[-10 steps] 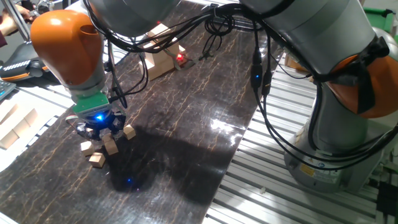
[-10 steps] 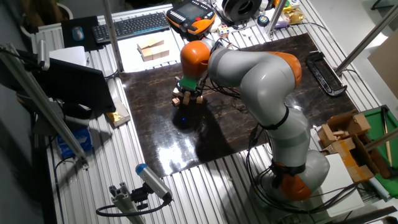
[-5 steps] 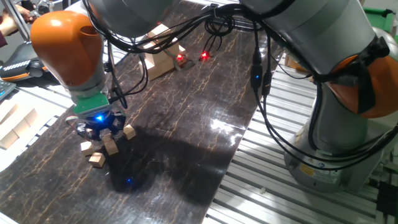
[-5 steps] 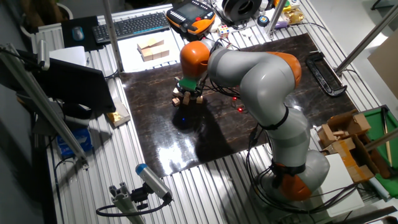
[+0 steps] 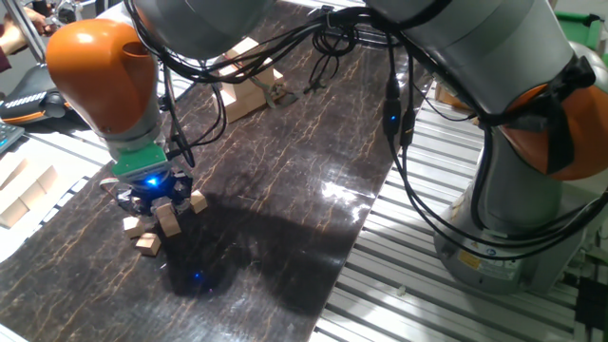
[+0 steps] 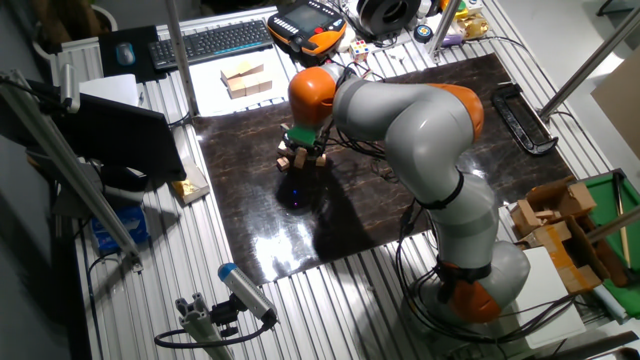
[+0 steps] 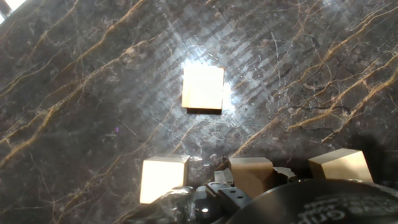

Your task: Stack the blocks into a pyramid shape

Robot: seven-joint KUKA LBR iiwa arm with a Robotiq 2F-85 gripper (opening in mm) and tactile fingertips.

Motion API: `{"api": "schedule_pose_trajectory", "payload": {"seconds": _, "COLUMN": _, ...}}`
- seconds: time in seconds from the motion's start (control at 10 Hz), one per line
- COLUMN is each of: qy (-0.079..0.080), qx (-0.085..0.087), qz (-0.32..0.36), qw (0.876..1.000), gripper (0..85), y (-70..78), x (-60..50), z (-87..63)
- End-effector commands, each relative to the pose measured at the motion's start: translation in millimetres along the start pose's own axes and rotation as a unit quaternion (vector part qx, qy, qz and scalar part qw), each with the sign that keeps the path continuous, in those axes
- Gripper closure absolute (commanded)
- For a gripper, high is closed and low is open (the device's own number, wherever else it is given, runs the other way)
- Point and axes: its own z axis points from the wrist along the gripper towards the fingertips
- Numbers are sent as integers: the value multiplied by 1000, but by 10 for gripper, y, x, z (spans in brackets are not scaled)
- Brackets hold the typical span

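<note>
The gripper (image 5: 157,201) is hovering low among scattered blocks (image 7: 203,88). I cannot tell the fingers' state. Descending risks knocking neighbours.

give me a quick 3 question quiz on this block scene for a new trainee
1. True or false: in the hand view, the blocks already form a finished pyramid.
2. In the hand view, how many blocks show on the marble-patterned mat?
A. two
B. four
C. six
3. Fill in: in the fixed view, the pincer sits low over the ____ of blocks.

Key
1. False: the lone block lies apart from the others, all on the mat.
2. B: the lone one plus three along the bottom edge.
3. cluster
</note>
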Motion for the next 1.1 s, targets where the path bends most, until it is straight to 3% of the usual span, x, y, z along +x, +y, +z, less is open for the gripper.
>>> {"api": "schedule_pose_trajectory", "payload": {"seconds": 0.0, "qy": 0, "qx": 0, "qz": -1, "qw": 1000, "gripper": 393, "y": 2, "x": -1, "z": -2}}
{"api": "schedule_pose_trajectory", "payload": {"seconds": 0.4, "qy": -3, "qx": 4, "qz": 0, "qw": 1000, "gripper": 347, "y": 4, "x": -14, "z": -83}}
{"api": "schedule_pose_trajectory", "payload": {"seconds": 0.6, "qy": -2, "qx": 9, "qz": 4, "qw": 1000, "gripper": 343, "y": -9, "x": -25, "z": -194}}
{"api": "schedule_pose_trajectory", "payload": {"seconds": 1.0, "qy": -3, "qx": 13, "qz": 5, "qw": 1000, "gripper": 347, "y": -167, "x": -54, "z": -404}}
